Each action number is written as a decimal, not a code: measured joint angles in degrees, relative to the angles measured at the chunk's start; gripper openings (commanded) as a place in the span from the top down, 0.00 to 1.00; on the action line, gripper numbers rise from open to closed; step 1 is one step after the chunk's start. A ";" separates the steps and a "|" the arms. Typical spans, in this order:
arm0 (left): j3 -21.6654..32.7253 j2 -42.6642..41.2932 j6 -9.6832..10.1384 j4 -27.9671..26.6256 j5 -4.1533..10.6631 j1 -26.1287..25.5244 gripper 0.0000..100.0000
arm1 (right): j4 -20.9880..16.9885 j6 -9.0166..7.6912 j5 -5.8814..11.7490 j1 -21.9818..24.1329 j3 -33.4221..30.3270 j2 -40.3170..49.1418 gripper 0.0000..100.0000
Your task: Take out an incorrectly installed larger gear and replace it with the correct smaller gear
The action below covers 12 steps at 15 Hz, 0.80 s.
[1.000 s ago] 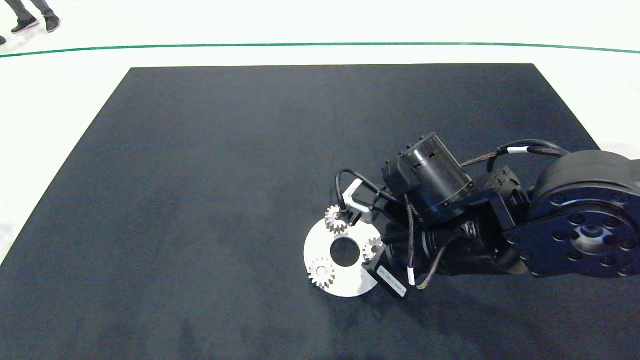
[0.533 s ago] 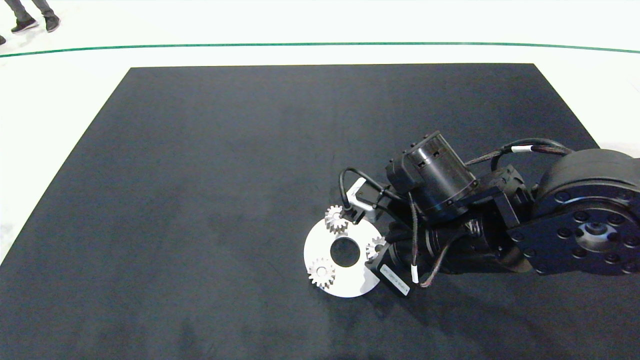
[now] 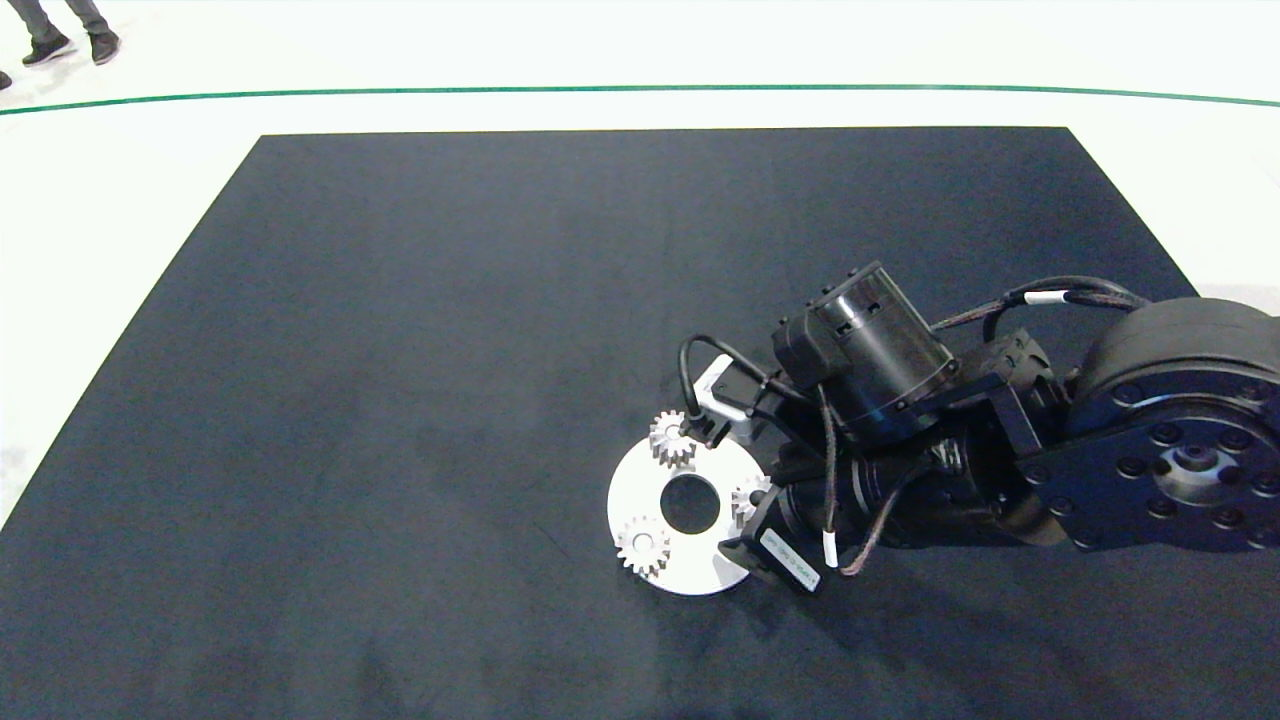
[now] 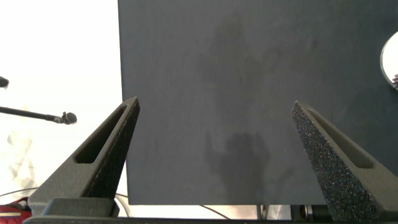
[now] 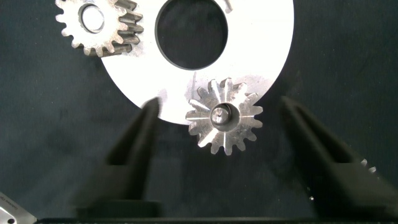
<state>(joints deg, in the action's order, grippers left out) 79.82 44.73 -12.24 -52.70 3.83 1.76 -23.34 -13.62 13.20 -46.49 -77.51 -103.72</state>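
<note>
My right gripper (image 5: 217, 158) hangs wide open around the star-toothed gear (image 5: 224, 122) at the plate's (image 5: 261, 56) edge; an off-centre pinch could jam it on its pin.

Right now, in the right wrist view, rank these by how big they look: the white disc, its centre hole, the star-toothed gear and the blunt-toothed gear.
1. White disc.
2. Blunt-toothed gear, though the picture's edge cuts it off.
3. Star-toothed gear and centre hole: these look about alike, so they are left unranked.
</note>
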 measured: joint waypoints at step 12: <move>-0.11 0.00 0.00 -0.07 -0.02 0.00 0.00 | 0.63 0.22 1.54 2.38 -0.13 3.47 0.00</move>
<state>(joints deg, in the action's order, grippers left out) 79.71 44.73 -12.24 -52.77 3.80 1.76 -22.71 -13.40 14.74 -44.12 -77.64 -100.24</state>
